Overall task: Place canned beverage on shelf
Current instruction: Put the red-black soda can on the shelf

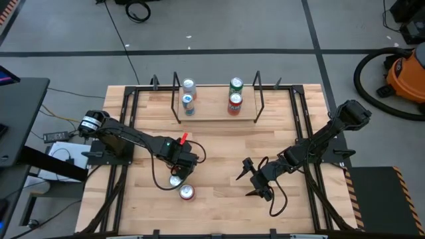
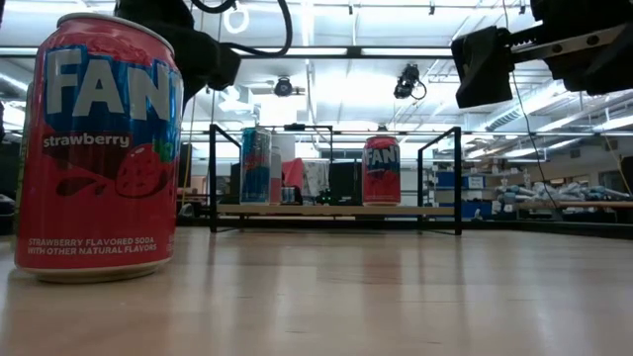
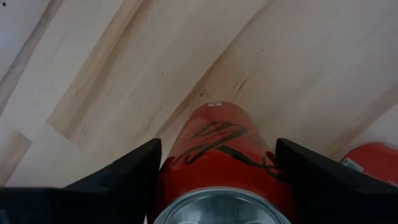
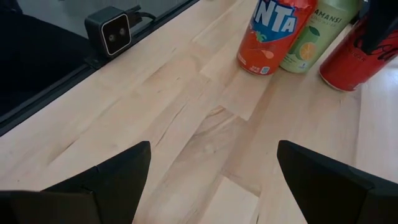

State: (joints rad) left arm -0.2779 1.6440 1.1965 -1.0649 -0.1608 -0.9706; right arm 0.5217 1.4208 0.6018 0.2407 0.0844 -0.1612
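A red can with black script (image 3: 217,140) stands upright on the table under my left gripper (image 3: 217,163), which points down and is shut on it. In the high view the gripper (image 1: 180,164) hides that can. Beside it stand a green can (image 4: 317,34) and a strawberry soda can (image 1: 187,192). The shelf (image 1: 216,114), a low wooden plank with black rod uprights, sits at the table's far middle and carries several cans. My right gripper (image 1: 255,182) hovers open at the near right, pointing toward the cans. My left gripper pinches the red can between its two fingers, one on each side of the wall (image 3: 169,163) just below the silver top. The fingers come from above, pointing down. The can stands upright with its base (image 4: 339,78) on the table.
On the shelf, two blue-and-white cans (image 1: 189,103) stand at its left and a green and a red can (image 1: 234,103) at its right, with a gap between the pairs. Black frame rails (image 1: 126,126) run along the table's sides. Bare wood lies between the cans and the shelf.
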